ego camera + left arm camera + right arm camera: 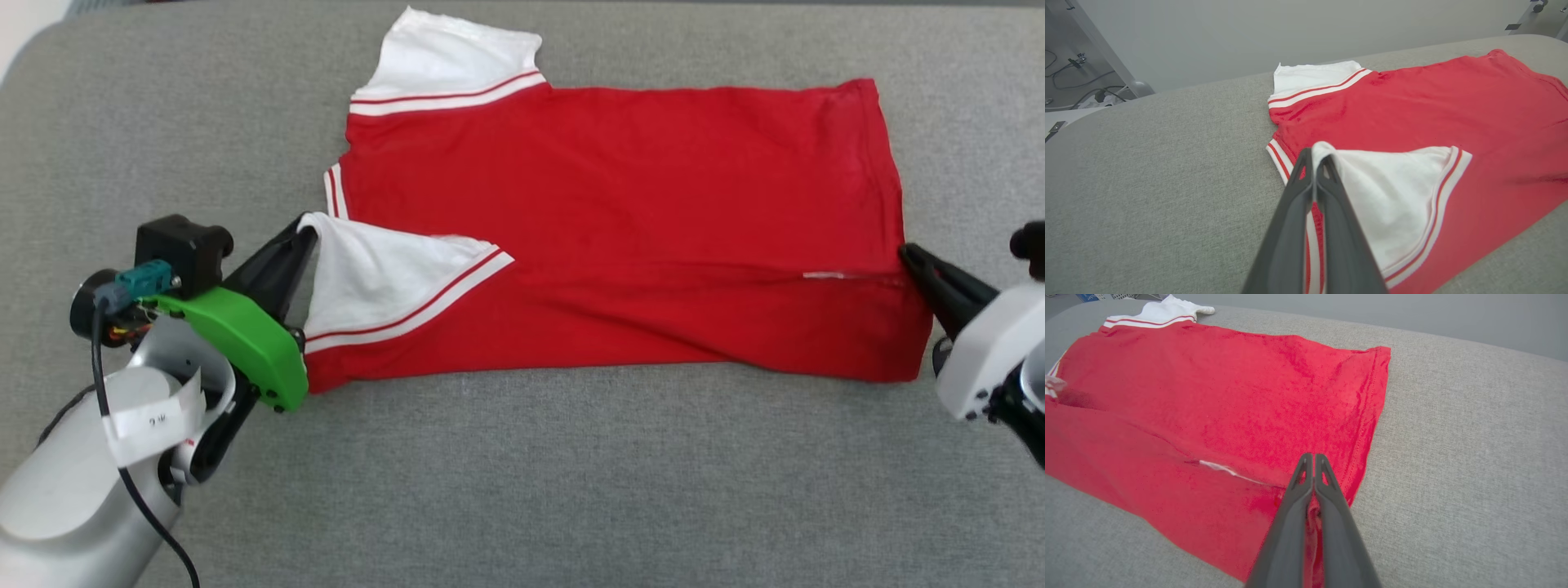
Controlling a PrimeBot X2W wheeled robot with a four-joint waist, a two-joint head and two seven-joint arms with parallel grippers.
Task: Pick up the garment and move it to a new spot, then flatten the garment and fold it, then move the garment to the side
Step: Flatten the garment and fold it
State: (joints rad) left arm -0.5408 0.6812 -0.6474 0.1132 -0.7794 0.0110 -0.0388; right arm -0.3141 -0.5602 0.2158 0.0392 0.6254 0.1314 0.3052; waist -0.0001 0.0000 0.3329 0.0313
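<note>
Garment (620, 212) lies partly folded across the middle of the grey bench (522, 490) — red body, white sleeves with striped trim, no numerals showing. My left pincer (307, 233) is clamped on its near sleeve (384, 278), my right pincer (908, 255) on its hem — I judge so the near long edge folds over evenly.

This is looking like a robotics lab: loose cables (1084, 81) are trailing over the floor at ten o'clock in the left wrist view, and a bare grey wall (1249, 36) is standing behind a grey fabric-covered worktop (1147, 183).
</note>
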